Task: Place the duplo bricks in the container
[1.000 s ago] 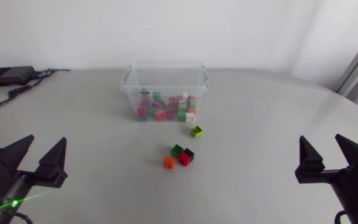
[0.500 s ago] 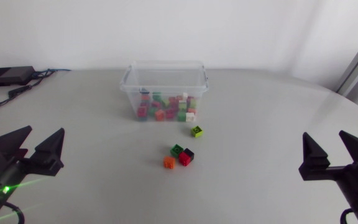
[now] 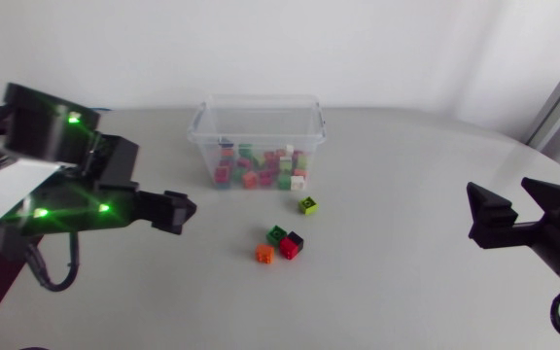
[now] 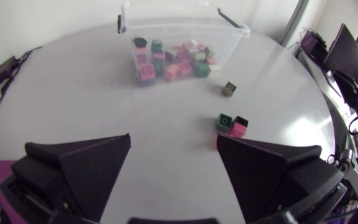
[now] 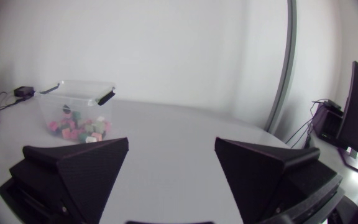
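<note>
Loose duplo bricks lie on the table in front of the container: a lime one [image 3: 307, 204], then a green [image 3: 277, 234], a black [image 3: 296, 238], a red [image 3: 288, 249] and an orange [image 3: 263, 254] in a cluster. The clear container [image 3: 258, 122] holds several bricks. My left gripper [image 3: 183, 210] hovers left of the cluster, open and empty; its wrist view shows the green brick [image 4: 224, 120] and lime brick [image 4: 229, 88] ahead of its fingers [image 4: 92, 168]. My right gripper [image 3: 509, 210] stands open and empty at the far right, well away from the bricks.
A black box with cables [image 3: 13, 119] sits at the table's back left corner. The container [image 5: 73, 99] with its coloured bricks appears far ahead of my right gripper [image 5: 173, 165] across bare table.
My left arm has risen from the lower left corner and swung inward over the table, bringing its gripper toward the loose bricks. The right arm has barely shifted.
</note>
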Robot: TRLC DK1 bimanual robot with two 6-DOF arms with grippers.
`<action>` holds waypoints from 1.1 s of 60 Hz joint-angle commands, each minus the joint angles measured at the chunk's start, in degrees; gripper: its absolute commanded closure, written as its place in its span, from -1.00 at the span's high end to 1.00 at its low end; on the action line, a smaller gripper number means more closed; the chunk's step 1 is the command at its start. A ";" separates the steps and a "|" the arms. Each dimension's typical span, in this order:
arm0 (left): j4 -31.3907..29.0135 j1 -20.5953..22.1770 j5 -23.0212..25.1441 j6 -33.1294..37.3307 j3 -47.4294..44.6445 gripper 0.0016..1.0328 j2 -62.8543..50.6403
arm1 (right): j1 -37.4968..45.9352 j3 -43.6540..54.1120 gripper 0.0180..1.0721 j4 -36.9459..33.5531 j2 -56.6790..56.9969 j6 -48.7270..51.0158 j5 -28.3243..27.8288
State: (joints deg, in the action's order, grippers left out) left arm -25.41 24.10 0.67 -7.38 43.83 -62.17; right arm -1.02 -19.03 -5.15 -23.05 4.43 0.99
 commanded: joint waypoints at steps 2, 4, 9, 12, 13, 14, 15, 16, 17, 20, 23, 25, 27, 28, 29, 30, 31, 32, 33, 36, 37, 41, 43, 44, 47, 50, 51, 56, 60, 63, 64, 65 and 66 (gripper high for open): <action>-1.66 4.12 -0.49 -0.80 4.68 0.86 -7.70 | -1.27 -2.33 0.90 -2.06 -2.44 -2.40 0.41; -1.75 4.82 -0.49 -0.62 5.56 0.86 -9.55 | -1.71 -3.21 0.90 -3.47 -3.14 -3.11 0.41; -5.18 7.10 -0.14 0.08 10.22 0.85 -16.84 | -3.47 -5.41 0.90 -6.10 -5.08 -3.90 1.38; -6.94 7.89 -0.05 -0.53 12.94 0.77 -21.15 | -4.52 -6.90 0.90 -7.77 -6.75 -3.90 1.55; -7.29 8.25 -0.05 -0.71 13.56 0.76 -22.12 | -4.78 -7.43 0.90 -8.30 -7.45 -3.90 1.55; -7.64 8.69 -0.05 -0.97 14.44 0.76 -23.43 | -4.87 -7.78 0.90 -8.74 -8.07 -3.90 1.55; -7.99 9.04 -0.05 -1.06 15.14 0.76 -24.84 | -4.96 -8.31 0.90 -9.44 -8.77 -3.90 1.47; -8.17 9.21 -0.05 -1.06 15.76 0.76 -25.81 | -5.05 -8.75 0.90 -9.97 -9.38 -3.90 1.47; -8.52 9.65 -0.05 -1.15 16.55 0.76 -27.21 | -5.40 -9.45 0.90 -10.76 -10.44 -3.90 1.47; -10.10 10.36 -0.05 -1.50 19.01 0.76 -30.46 | -6.19 -11.21 0.90 -12.61 -13.34 -4.34 1.64; -10.98 11.15 0.04 -1.50 21.12 0.76 -33.01 | -6.54 -13.49 0.90 -15.24 -16.94 -4.87 1.64; -10.98 11.41 0.04 -1.50 22.00 0.76 -34.16 | -6.54 -14.81 0.90 -16.56 -18.88 -4.95 1.64; -11.15 11.76 -0.05 -1.50 22.87 0.76 -35.39 | -6.63 -15.78 0.90 -17.62 -20.37 -4.87 1.29; -11.51 11.85 -0.05 -1.50 23.58 0.76 -36.27 | -6.63 -16.04 0.90 -17.70 -21.07 -4.78 1.03; -11.77 11.94 0.04 -1.50 23.93 0.76 -36.70 | -6.63 -16.13 0.90 -17.70 -21.34 -4.60 0.85; -12.03 11.94 0.04 -1.50 24.46 0.76 -37.32 | -6.63 -16.22 0.90 -17.79 -21.78 -3.99 0.06; -12.21 12.03 0.04 -1.50 24.90 0.76 -38.11 | -6.63 -16.13 0.90 -17.88 -21.86 -3.64 -0.56; -12.38 12.11 0.04 -1.50 25.34 0.76 -38.64 | -6.63 -16.22 0.91 -18.06 -22.13 -3.37 -1.79; -12.74 12.11 0.04 -1.50 25.86 0.76 -39.34 | -6.63 -16.13 0.91 -18.06 -22.30 -3.37 -2.93; -13.18 12.38 0.04 -1.50 27.01 0.76 -41.10 | -6.63 -16.48 0.90 -17.88 -23.62 -3.37 -4.95; -13.26 12.73 0.12 -1.50 27.45 0.76 -41.80 | -6.63 -16.75 0.90 -17.62 -24.59 -3.37 -5.21; -13.79 13.78 0.12 -1.50 28.68 0.76 -43.56 | -7.68 -17.71 0.90 -17.79 -27.58 -3.28 -5.13; -14.41 14.57 0.12 -1.76 29.47 0.76 -44.62 | -9.27 -18.59 0.90 -17.97 -29.07 -3.28 -4.69; -14.49 14.66 0.12 -1.94 29.73 0.76 -44.88 | -9.71 -18.85 0.90 -18.14 -29.69 -3.28 -4.60; -15.81 15.28 0.12 -2.47 30.96 0.76 -46.11 | -11.11 -20.35 0.90 -19.20 -31.71 -3.46 -4.25; -16.69 15.81 0.12 -2.91 31.84 0.74 -46.81 | -11.64 -21.84 0.90 -20.17 -33.64 -3.72 -3.81; -16.78 16.07 0.12 -2.99 32.02 0.74 -47.08 | -12.08 -22.46 0.90 -20.17 -34.70 -4.43 -3.63; -17.22 16.86 0.21 -3.61 32.63 0.71 -48.22 | -13.31 -24.13 0.90 -20.60 -37.24 -5.57 -2.93; -17.66 17.12 0.21 -3.87 33.16 0.66 -49.89 | -15.42 -24.83 0.90 -20.69 -39.18 -6.10 -1.43; -17.66 17.12 0.21 -3.87 33.42 0.66 -50.86 | -17.44 -24.92 0.90 -20.60 -40.23 -6.18 0.24; -17.66 17.04 0.21 -3.96 33.42 0.65 -50.94 | -17.88 -24.92 0.90 -20.60 -40.50 -6.18 0.76; -17.66 17.04 0.21 -3.96 33.42 0.65 -51.03 | -18.41 -25.01 0.90 -20.60 -40.94 -6.18 1.20; -17.57 16.95 0.21 -4.05 33.42 0.62 -51.12 | -18.67 -25.09 0.90 -20.69 -41.29 -6.18 1.55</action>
State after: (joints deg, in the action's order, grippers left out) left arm -41.80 41.01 0.82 -9.28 75.88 -111.18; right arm -17.76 -43.13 -24.77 -62.28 -0.27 1.08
